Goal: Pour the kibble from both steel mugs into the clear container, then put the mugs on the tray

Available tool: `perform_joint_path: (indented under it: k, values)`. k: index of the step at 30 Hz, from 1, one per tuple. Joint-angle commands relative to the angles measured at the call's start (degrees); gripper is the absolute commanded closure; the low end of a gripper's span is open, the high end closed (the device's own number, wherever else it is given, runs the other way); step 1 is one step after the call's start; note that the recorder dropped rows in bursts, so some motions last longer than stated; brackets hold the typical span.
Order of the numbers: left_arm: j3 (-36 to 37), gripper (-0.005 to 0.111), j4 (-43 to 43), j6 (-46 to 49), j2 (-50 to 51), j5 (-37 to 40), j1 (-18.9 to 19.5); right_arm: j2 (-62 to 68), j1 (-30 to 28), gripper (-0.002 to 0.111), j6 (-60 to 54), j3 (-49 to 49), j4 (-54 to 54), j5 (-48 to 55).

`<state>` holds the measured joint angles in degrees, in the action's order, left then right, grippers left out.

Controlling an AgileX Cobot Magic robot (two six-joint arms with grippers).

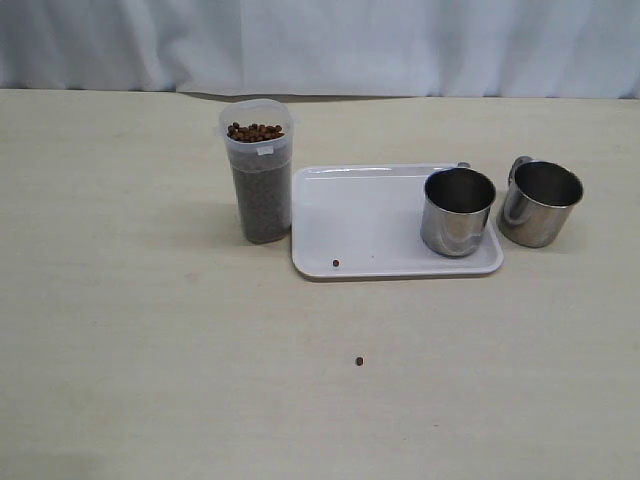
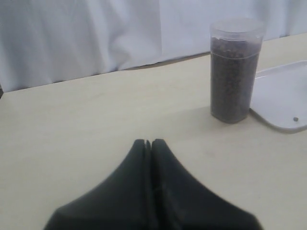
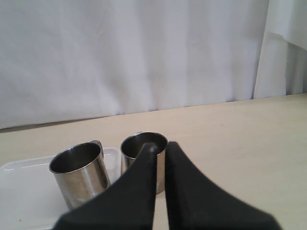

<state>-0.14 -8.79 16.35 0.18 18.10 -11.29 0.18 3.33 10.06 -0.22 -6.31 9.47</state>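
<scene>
The clear container (image 1: 262, 185) (image 2: 235, 72) stands upright left of the tray, filled almost to its mouth with kibble (image 1: 255, 131). One steel mug (image 1: 458, 212) (image 3: 79, 175) stands upright and empty at the right end of the white tray (image 1: 360, 215). The other steel mug (image 1: 541, 203) (image 3: 132, 149) stands on the table just right of the tray, also empty. Neither gripper shows in the exterior view. My left gripper (image 2: 148, 142) is shut and empty, well short of the container. My right gripper (image 3: 160, 145) hangs before the right mug, jaws nearly together, holding nothing.
One loose pellet (image 1: 336, 264) (image 2: 296, 119) lies on the tray's near left part, and another pellet (image 1: 359, 361) lies on the table in front of the tray. A white curtain (image 1: 320, 40) closes off the far edge of the table.
</scene>
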Motion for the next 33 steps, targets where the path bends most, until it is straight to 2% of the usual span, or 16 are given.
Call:
perform_joint_path:
  k: [1, 11, 14, 20, 33]
  values:
    - [0.14, 0.107, 1.39, 0.3, -0.18, -0.88, -0.08, -0.18, 0.21, 0.103, -0.58, 0.22, -0.32, -0.22]
    - [0.14, 0.107, -0.44, -0.83, -0.18, -10.26, -0.08, -0.18, 0.21, 0.103, -0.58, 0.22, -0.32, -0.22]
    - [0.14, 0.107, 2.96, -4.96, -0.18, -12.75, 0.03, -0.18, 0.21, 0.103, -0.58, 0.22, -0.32, -0.22]
    - [0.14, 0.107, 9.83, -13.58, -0.18, -12.44, 1.58, -0.18, 0.21, 0.103, -0.58, 0.22, -0.32, -0.22]
    - [0.14, 0.107, 8.79, -10.24, -0.18, -12.44, 2.29, -0.18, 0.21, 0.103, -0.58, 0.22, -0.32, -0.22]
